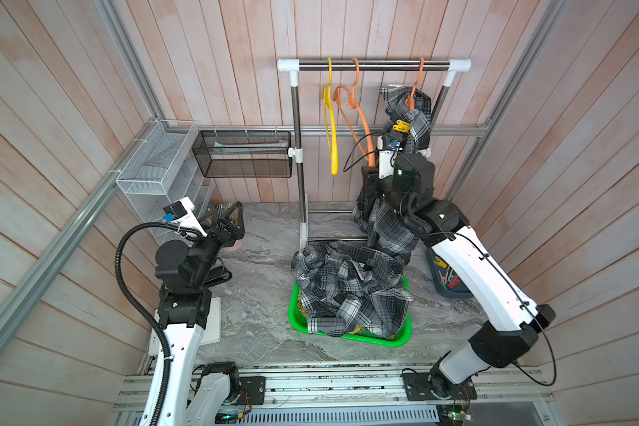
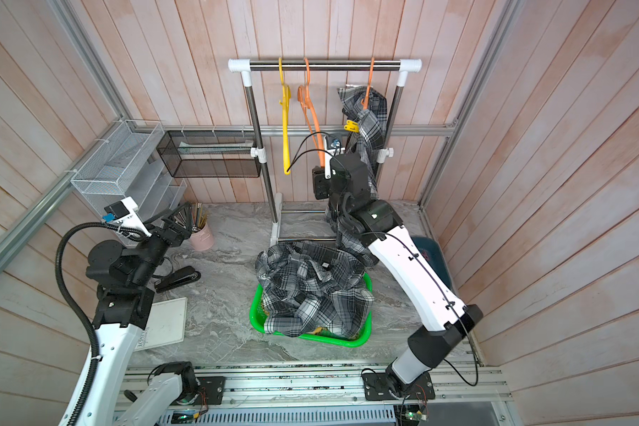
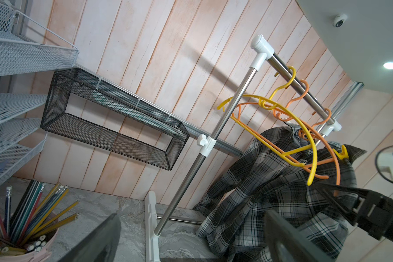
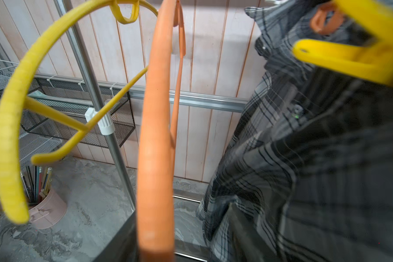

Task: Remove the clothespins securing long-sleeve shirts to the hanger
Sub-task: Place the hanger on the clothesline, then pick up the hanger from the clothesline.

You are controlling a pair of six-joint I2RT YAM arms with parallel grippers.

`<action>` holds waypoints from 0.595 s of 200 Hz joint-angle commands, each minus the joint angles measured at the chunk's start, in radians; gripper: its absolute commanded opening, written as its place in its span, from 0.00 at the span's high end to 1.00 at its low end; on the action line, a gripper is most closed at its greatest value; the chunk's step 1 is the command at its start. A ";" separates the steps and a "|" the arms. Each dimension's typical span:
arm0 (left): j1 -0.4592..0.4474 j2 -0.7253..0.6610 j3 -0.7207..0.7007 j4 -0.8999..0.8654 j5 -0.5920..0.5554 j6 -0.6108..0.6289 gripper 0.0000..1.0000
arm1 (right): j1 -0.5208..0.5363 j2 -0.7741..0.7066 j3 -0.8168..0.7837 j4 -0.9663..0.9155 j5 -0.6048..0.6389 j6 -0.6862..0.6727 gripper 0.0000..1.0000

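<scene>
One grey plaid long-sleeve shirt (image 1: pixel 419 121) hangs on an orange hanger (image 1: pixel 418 79) at the rack's right end. A yellow clothespin (image 1: pixel 401 126) clips it at the shoulder and looms large in the right wrist view as the clothespin (image 4: pixel 349 56). Just below that pin, against the shirt, my right gripper (image 4: pixel 182 229) has its jaws apart with nothing gripped. An empty orange hanger (image 4: pixel 156 158) hangs in front of them. Far to the left, my left gripper (image 3: pixel 194 238) stands open and empty above the floor. More grey plaid shirts (image 1: pixel 347 287) lie heaped in a green basket (image 1: pixel 395 341).
An empty yellow hanger (image 1: pixel 331 121) hangs on the rack rail (image 1: pixel 373 65). A dark bin (image 1: pixel 445 280) with loose clothespins sits behind my right arm. A pink pencil cup (image 2: pixel 202 236), a black stapler (image 2: pixel 178 278), a white board (image 2: pixel 168 324) and wall mesh baskets (image 1: pixel 244 153) fill the left side.
</scene>
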 commanded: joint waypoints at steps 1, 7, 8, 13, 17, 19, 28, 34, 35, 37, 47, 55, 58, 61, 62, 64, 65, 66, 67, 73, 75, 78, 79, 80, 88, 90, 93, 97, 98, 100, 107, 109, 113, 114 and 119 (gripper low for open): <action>0.003 0.003 -0.004 0.006 -0.001 0.016 0.00 | 0.020 -0.126 -0.091 0.048 0.078 0.037 0.37; 0.004 0.006 -0.003 0.007 -0.002 0.015 0.00 | 0.025 -0.153 -0.110 0.038 0.096 0.043 0.36; 0.004 0.007 -0.003 0.008 -0.002 0.015 0.00 | 0.025 -0.158 -0.114 0.036 0.100 0.044 0.36; 0.004 0.008 -0.003 0.010 0.000 0.014 0.00 | 0.029 -0.179 -0.128 0.025 0.112 0.047 0.34; 0.004 0.009 -0.004 0.011 0.000 0.014 0.00 | 0.030 -0.197 -0.140 0.015 0.122 0.050 0.34; 0.005 0.011 -0.004 0.012 0.001 0.013 0.00 | 0.031 -0.206 -0.145 0.012 0.128 0.052 0.33; 0.004 0.014 -0.004 0.016 -0.002 0.010 0.00 | 0.031 -0.242 -0.172 0.000 0.152 0.057 0.30; 0.003 0.016 -0.006 0.021 0.000 0.009 0.00 | 0.031 -0.264 -0.188 -0.005 0.174 0.058 0.29; 0.002 0.016 -0.007 0.022 0.000 0.008 0.00 | 0.032 -0.267 -0.191 -0.007 0.177 0.059 0.29; 0.003 0.016 -0.006 0.022 0.002 0.008 0.00 | 0.032 -0.272 -0.195 -0.009 0.182 0.060 0.28; 0.004 0.021 -0.011 0.029 0.003 0.002 0.00 | 0.032 -0.298 -0.209 -0.029 0.199 0.067 0.27; 0.004 0.023 -0.012 0.033 0.005 -0.002 0.00 | 0.031 -0.309 -0.206 -0.053 0.205 0.081 0.27; 0.004 0.026 -0.012 0.035 0.006 -0.002 0.00 | 0.031 -0.312 -0.203 -0.061 0.207 0.086 0.27; 0.004 0.027 -0.013 0.035 0.008 -0.002 0.00 | 0.031 -0.316 -0.203 -0.068 0.206 0.090 0.27; 0.004 0.027 -0.014 0.035 0.008 -0.003 0.00 | 0.031 -0.317 -0.202 -0.070 0.206 0.091 0.27; 0.004 0.027 -0.014 0.035 0.009 -0.004 0.00 | 0.031 -0.319 -0.202 -0.075 0.208 0.094 0.27; 0.004 0.028 -0.014 0.035 0.010 -0.004 0.00 | 0.031 -0.321 -0.202 -0.076 0.208 0.096 0.27; 0.004 0.028 -0.014 0.035 0.009 -0.005 0.00 | 0.031 -0.322 -0.201 -0.078 0.207 0.097 0.27; 0.004 0.028 -0.014 0.035 0.009 -0.005 0.00 | 0.031 -0.323 -0.201 -0.081 0.206 0.098 0.26; 0.004 0.029 -0.016 0.035 0.011 -0.007 0.00 | 0.031 -0.328 -0.202 -0.087 0.205 0.103 0.26; 0.004 0.029 -0.018 0.035 0.012 -0.007 0.00 | 0.031 -0.329 -0.202 -0.087 0.204 0.104 0.26; 0.003 0.029 -0.019 0.036 0.012 -0.008 0.00 | 0.031 -0.331 -0.204 -0.088 0.202 0.106 0.25; 0.003 0.029 -0.020 0.036 0.012 -0.008 0.00 | 0.031 -0.332 -0.206 -0.087 0.202 0.106 0.25; 0.003 0.029 -0.020 0.037 0.012 -0.008 0.00 | 0.031 -0.333 -0.206 -0.086 0.202 0.107 0.25; 0.004 0.031 -0.024 0.042 0.012 -0.010 0.00 | 0.031 -0.336 -0.211 -0.079 0.197 0.106 0.23; 0.004 0.031 -0.027 0.042 0.012 -0.010 0.00 | 0.031 -0.335 -0.212 -0.077 0.195 0.105 0.23; 0.004 0.032 -0.031 0.045 0.013 -0.010 0.00 | 0.031 -0.333 -0.212 -0.073 0.192 0.104 0.22; 0.005 0.032 -0.030 0.046 0.013 -0.010 0.00 | 0.030 -0.330 -0.209 -0.070 0.191 0.104 0.22; 0.005 0.031 -0.031 0.046 0.013 -0.011 0.00 | 0.030 -0.329 -0.208 -0.070 0.191 0.104 0.22; 0.004 0.031 -0.031 0.048 0.013 -0.010 0.00 | 0.030 -0.326 -0.205 -0.069 0.189 0.104 0.21; 0.004 0.032 -0.035 0.047 0.014 -0.012 0.00 | 0.029 -0.316 -0.193 -0.066 0.185 0.104 0.20; 0.004 0.032 -0.037 0.048 0.013 -0.012 0.00 | 0.028 -0.311 -0.189 -0.065 0.183 0.103 0.20; 0.004 0.032 -0.039 0.049 0.014 -0.013 0.00 | 0.026 -0.303 -0.178 -0.065 0.179 0.103 0.19; 0.004 0.032 -0.039 0.051 0.013 -0.013 0.00 | 0.024 -0.301 -0.174 -0.065 0.179 0.103 0.19; 0.004 0.030 -0.041 0.053 0.014 -0.014 0.00 | 0.017 -0.288 -0.160 -0.066 0.168 0.102 0.17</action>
